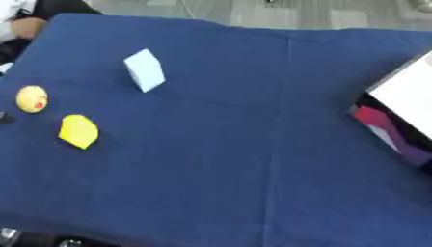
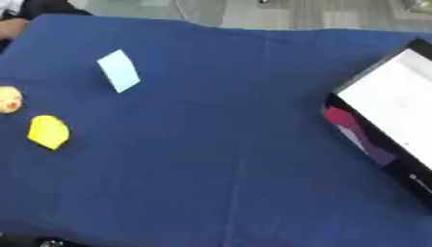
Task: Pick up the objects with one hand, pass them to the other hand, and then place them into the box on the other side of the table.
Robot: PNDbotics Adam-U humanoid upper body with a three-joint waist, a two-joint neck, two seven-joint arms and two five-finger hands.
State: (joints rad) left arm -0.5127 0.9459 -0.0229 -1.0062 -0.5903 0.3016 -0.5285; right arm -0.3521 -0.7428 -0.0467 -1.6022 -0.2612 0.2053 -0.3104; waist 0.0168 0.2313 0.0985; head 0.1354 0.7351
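Blue cloth covers the whole table [image 1: 253, 159], and in the left eye view we see three small things lying near its left edge, none touching another. Furthest from us of the three is a pale blue block [image 1: 144, 70], standing tilted on the cloth, a little in from the far left corner. Nearer the left edge lies a round yellow object with a red mark [image 1: 32, 99], and just beside it, toward the near edge, a bright yellow angular piece [image 1: 78, 130]. At the right edge we make out a box [image 1: 397, 103], its pale surface slanted, with a red shape [image 1: 370, 117] and something purple at its dark lower side; what these are we cannot tell. In the right eye view the same things sit shifted leftward: the round yellow object is half cut by the picture's border, while the box shows more fully as a dark-rimmed frame round a white face, lying askew along the right edge, well apart from the three things across the cloth. We see neither of the robot's hands in either view, so we cannot tell whether their fingers are apart or together, and nothing is held.
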